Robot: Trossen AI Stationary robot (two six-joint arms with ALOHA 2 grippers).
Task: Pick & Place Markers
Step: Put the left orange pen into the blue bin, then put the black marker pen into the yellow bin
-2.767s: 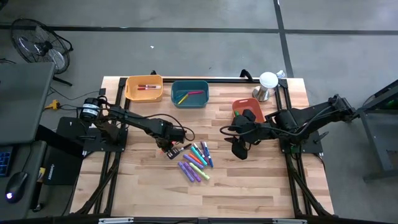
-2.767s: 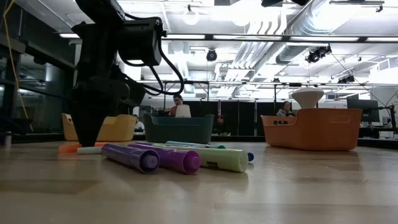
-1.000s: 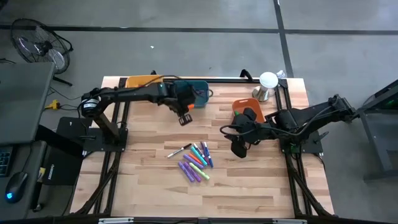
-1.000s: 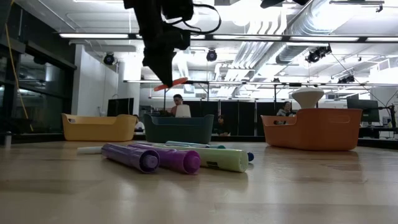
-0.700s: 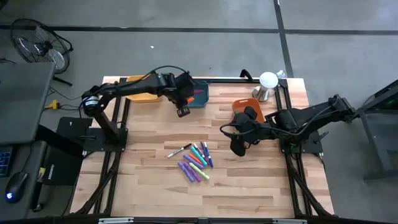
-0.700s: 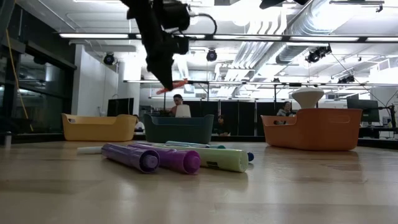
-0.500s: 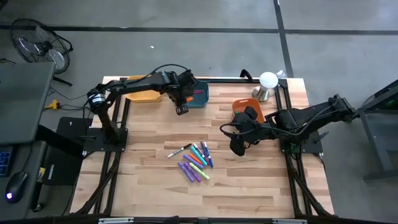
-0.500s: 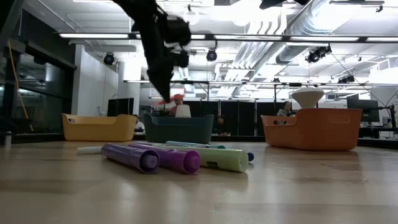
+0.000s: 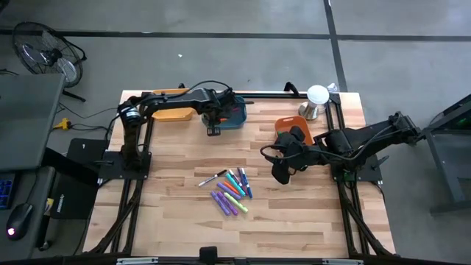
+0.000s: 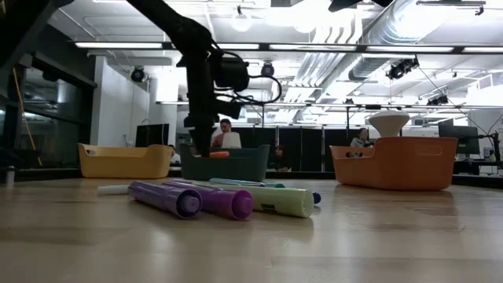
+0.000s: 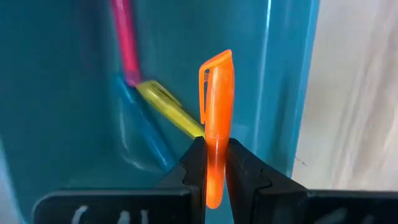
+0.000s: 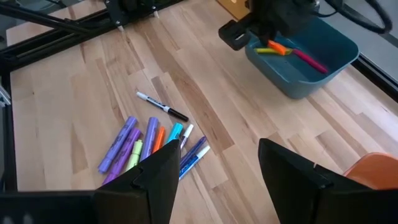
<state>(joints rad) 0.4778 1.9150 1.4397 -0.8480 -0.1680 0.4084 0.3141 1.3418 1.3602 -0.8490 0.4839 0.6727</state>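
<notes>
We see the orange marker (image 11: 217, 124) pinched crosswise in our left gripper (image 11: 214, 165), its long axis reaching out beyond the fingertips over the teal bin (image 9: 234, 118) where pink and yellow markers lie, while our right gripper (image 12: 214, 162) waits half open nearer the table's pile (image 9: 230, 190).

orange marker (image 11: 216, 130) | teal bin (image 9: 234, 116) | yellow bin (image 10: 126, 161) | orange bin (image 10: 393, 163) | purple markers (image 10: 192, 199)
</notes>
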